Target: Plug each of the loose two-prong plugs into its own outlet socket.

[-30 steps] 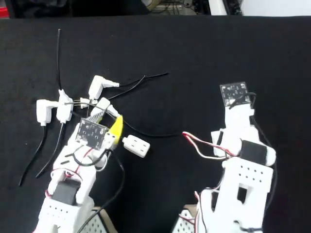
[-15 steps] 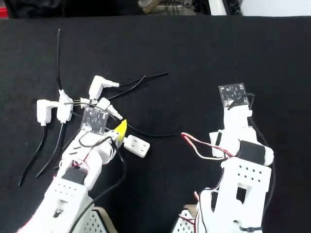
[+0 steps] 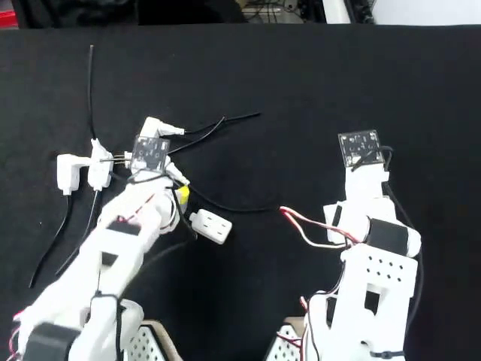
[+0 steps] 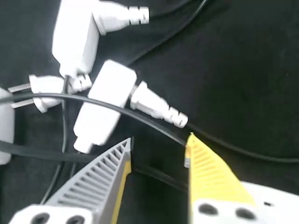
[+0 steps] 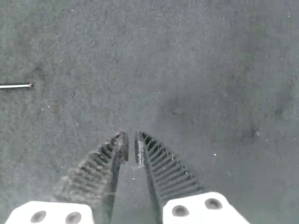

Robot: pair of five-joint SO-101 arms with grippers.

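Left arm (image 3: 124, 229) advanced, jaws spread just short of the white plug (image 4: 156, 106); right jaws pressed together.

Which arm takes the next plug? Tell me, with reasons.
Left. The left gripper hangs open right above the cluster of white plugs, so it is close to one to grasp. The right gripper is shut over bare black table, well away from every plug.

White plugs (image 4: 77, 37) and black cords (image 3: 204, 135) on black table (image 3: 301, 75).
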